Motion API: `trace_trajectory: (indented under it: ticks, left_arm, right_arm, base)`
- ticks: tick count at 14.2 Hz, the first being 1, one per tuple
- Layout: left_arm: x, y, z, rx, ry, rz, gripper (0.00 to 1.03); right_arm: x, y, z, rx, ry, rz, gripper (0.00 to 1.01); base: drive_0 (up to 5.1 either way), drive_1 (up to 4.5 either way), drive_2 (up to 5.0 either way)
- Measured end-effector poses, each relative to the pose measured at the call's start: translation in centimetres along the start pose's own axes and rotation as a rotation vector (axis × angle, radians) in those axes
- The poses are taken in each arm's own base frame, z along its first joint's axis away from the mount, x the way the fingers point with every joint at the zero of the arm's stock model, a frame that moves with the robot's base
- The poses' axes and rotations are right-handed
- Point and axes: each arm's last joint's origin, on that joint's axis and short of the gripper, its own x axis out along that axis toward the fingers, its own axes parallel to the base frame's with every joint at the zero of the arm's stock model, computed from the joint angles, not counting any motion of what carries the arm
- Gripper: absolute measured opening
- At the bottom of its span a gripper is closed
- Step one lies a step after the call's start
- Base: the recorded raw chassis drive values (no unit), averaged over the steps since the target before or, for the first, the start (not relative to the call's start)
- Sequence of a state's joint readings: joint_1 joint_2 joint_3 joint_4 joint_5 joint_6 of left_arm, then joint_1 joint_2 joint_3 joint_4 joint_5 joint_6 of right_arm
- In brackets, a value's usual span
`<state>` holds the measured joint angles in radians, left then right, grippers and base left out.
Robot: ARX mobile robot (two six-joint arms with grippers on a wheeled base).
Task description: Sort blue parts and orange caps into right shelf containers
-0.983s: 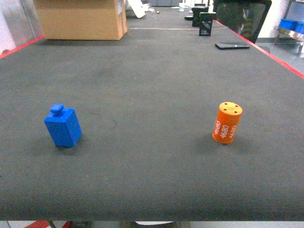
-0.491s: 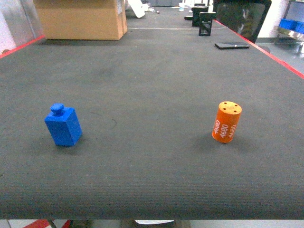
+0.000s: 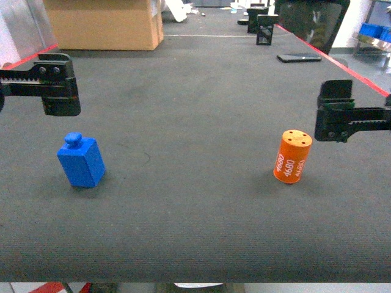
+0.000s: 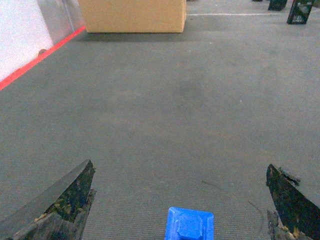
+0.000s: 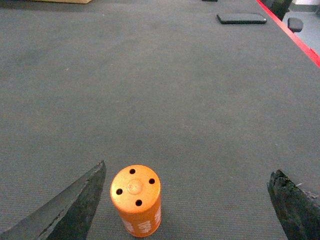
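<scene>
On the mat (image 3: 195, 213): one blue part (image 3: 81, 161), one orange cap (image 3: 292, 156)

On the dark mat stand one blue part (image 3: 81, 161) and one orange cap (image 3: 292, 157). Two grippers are in view, a left gripper (image 3: 56, 84) and a right gripper (image 3: 338, 113). At the far end there is one cardboard box (image 3: 104, 23) and one flat black phone (image 3: 298, 58); a bit of blue bin (image 3: 374, 32) shows at the far right, its count unclear.

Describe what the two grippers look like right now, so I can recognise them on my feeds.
Both are black. In the head view the left gripper shows a toothed rail and round screw heads, as does the right gripper. Wrist views show dark, worn, wedge-shaped fingers.
</scene>
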<state>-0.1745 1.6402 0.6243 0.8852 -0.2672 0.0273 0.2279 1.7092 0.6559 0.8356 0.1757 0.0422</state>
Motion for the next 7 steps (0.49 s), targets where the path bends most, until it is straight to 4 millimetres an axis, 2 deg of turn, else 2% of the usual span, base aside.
trace_trajectory:
  ticks: [1, 2, 3, 4, 7]
  left_arm:
    - [2.2, -0.7, -2.5, 0.018, 0.077, -0.008, 0.98]
    - [3.4, -0.8, -3.9, 0.007, 0.106, -0.002, 0.98]
    - [4.0, -0.5, -5.9, 0.019, 0.169, 0.003, 0.98]
    - [4.5, -0.4, -7.2, 0.025, 0.202, -0.006, 0.98]
    - [4.8, -0.6, -8.5, 0.034, 0.241, -0.014, 0.98]
  right_arm:
    - [2.8, 0.6, -1.1, -0.002, 0.048, 0.021, 0.98]
    - [5.0, 1.5, -2.5, 0.008, 0.09, 0.035, 0.98]
    - [6.1, 1.8, -5.0, 0.031, 0.155, 0.033, 0.98]
    - [6.8, 1.9, -6.0, 0.035, 0.179, 0.03, 0.98]
    - [7.3, 1.9, -6.4, 0.036, 0.188, 0.021, 0.98]
  base:
    - [0.0, 0.0, 0.0]
    - [0.0, 0.0, 0.0]
    - [0.0, 0.0, 0.0]
    - [0.0, 0.0, 0.0]
    - [0.0, 0.0, 0.0]
